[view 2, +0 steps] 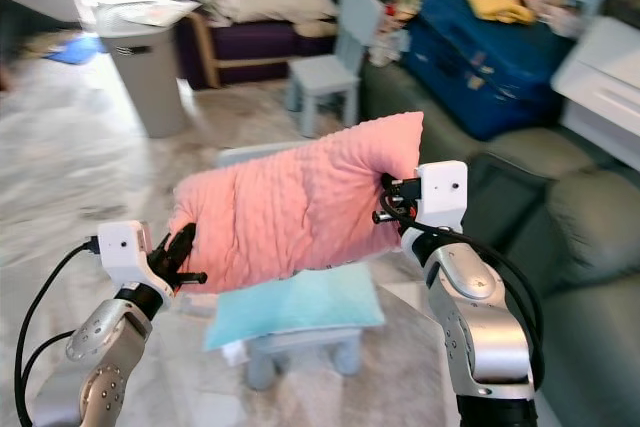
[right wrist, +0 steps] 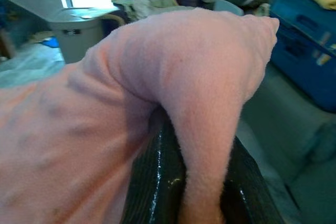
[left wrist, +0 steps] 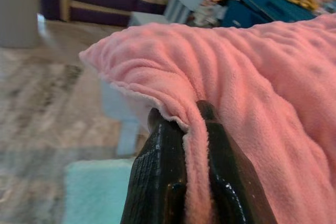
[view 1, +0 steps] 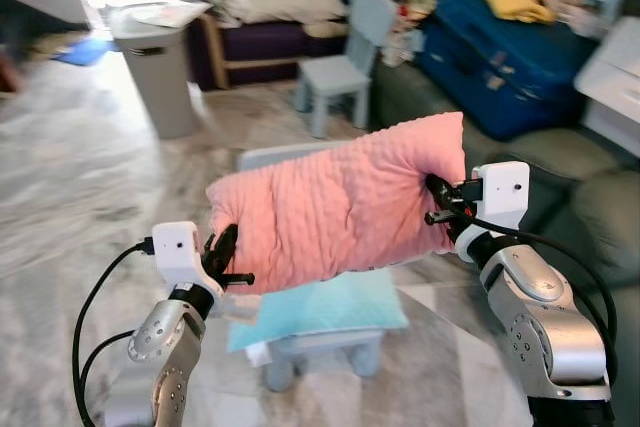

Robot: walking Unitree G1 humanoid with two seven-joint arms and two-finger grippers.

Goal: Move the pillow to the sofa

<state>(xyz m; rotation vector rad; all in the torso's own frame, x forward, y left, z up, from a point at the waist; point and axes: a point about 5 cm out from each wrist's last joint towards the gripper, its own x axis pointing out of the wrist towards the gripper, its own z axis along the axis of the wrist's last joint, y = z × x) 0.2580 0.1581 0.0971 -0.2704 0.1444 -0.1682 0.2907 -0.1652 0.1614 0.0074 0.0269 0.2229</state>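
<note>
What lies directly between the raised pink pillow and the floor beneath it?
In the left eye view, a small blue chair bearing a light teal cushion stands beneath the pink pillow, above the floor.

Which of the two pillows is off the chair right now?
The pink pillow: it is lifted, with the left hand and right hand each shut on one end. The light blue pillow lies on the small chair beneath.

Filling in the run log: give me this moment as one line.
pink pillow: lifted above small chair | left gripper: shut on its left edge | right gripper: shut on its right edge | green sofa: at right
</note>
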